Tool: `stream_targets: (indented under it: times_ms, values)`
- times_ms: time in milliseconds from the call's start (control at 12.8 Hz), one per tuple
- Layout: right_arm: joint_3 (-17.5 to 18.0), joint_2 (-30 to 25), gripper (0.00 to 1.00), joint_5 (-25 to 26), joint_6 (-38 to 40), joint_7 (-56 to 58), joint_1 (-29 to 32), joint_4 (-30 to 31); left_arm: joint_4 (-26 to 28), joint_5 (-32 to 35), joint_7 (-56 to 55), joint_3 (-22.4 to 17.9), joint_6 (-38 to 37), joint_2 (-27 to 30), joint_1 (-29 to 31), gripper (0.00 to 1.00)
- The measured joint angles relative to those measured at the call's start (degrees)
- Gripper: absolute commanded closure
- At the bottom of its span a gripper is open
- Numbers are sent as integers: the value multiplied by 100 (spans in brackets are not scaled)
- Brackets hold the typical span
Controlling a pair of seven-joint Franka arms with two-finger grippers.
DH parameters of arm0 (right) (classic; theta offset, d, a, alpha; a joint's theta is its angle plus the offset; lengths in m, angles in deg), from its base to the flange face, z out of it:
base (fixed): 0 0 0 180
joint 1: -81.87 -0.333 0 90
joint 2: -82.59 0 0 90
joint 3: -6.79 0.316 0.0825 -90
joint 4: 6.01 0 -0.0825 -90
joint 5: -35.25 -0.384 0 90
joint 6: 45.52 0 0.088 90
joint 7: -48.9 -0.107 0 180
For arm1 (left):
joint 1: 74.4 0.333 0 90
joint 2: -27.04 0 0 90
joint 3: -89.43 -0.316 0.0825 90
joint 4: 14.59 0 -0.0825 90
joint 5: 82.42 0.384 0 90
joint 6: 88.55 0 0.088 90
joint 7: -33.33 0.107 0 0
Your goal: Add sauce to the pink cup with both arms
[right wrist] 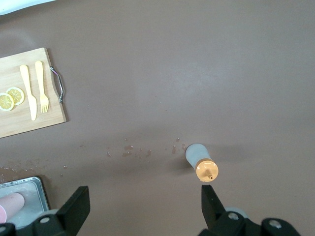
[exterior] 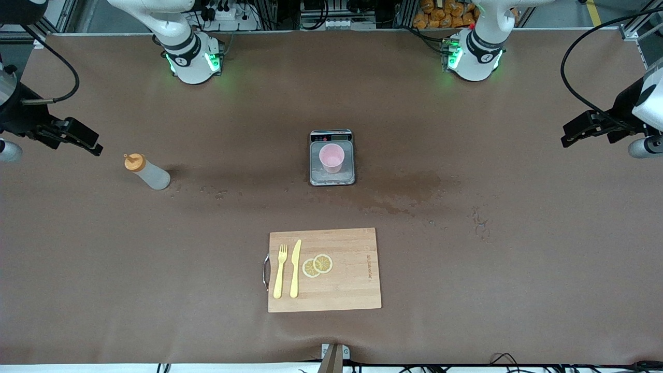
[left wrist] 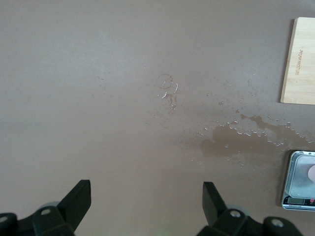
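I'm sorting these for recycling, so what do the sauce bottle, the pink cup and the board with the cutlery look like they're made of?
The sauce bottle looks like soft translucent plastic, cloudy whitish with an opaque orange cap. The pink cup seems matte plastic: even pale colour, thin rim. The board looks like bamboo or wood, going by its pale strips of grain, with a metal handle.

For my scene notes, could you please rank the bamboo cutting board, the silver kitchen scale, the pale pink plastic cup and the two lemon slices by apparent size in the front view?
1. Bamboo cutting board
2. Silver kitchen scale
3. Pale pink plastic cup and the pair of lemon slices: too alike to rank.
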Motion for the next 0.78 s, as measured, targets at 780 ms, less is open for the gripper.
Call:
stream_targets:
  times_ms: [780]
  values:
    - [0, 1, 0, 1, 0, 21, 0, -6, -67, 0, 0, 0, 6, 0, -2, 0]
